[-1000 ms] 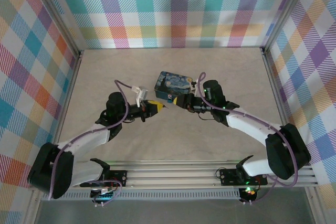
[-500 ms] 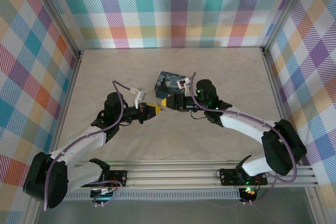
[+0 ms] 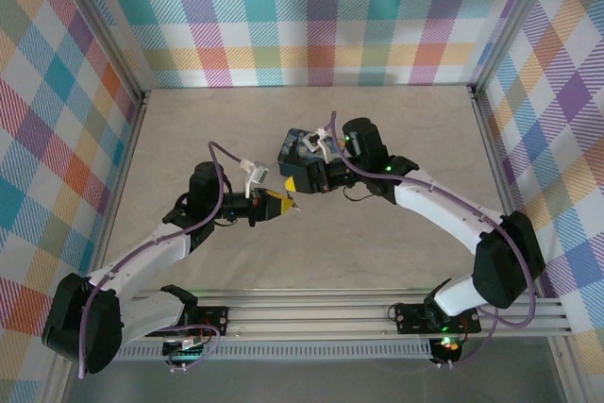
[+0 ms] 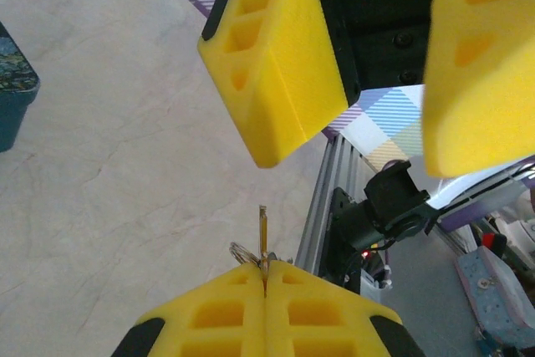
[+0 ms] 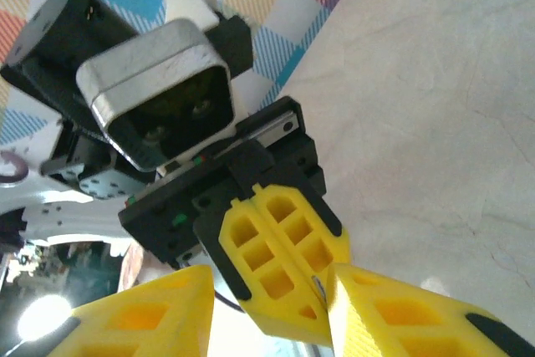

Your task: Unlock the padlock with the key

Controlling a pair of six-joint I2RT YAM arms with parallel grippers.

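Note:
My left gripper (image 4: 265,269) is shut on a small brass key (image 4: 262,236), whose blade sticks out past the yellow pads with a wire ring (image 4: 242,252) beside it. In the top view the left gripper (image 3: 281,203) points right, key tip (image 3: 295,207) toward my right gripper (image 3: 304,181). The right gripper (image 4: 351,156) hangs open just ahead of the key, its two yellow fingers (image 4: 276,56) part open. In the right wrist view the right gripper (image 5: 272,277) is open, and the left gripper's shut fingers (image 5: 280,261) sit between its pads.
A teal tin with a starry-night lid (image 3: 294,148) stands just behind the right gripper, and its corner shows as a teal edge (image 4: 12,89). The pale tabletop (image 3: 377,252) stretches around both arms. An aluminium rail (image 3: 311,313) runs along the near edge.
The right gripper has swung left and closed in on the left gripper, its wrist now over the tin. The left gripper with the key has shifted slightly nearer the front.

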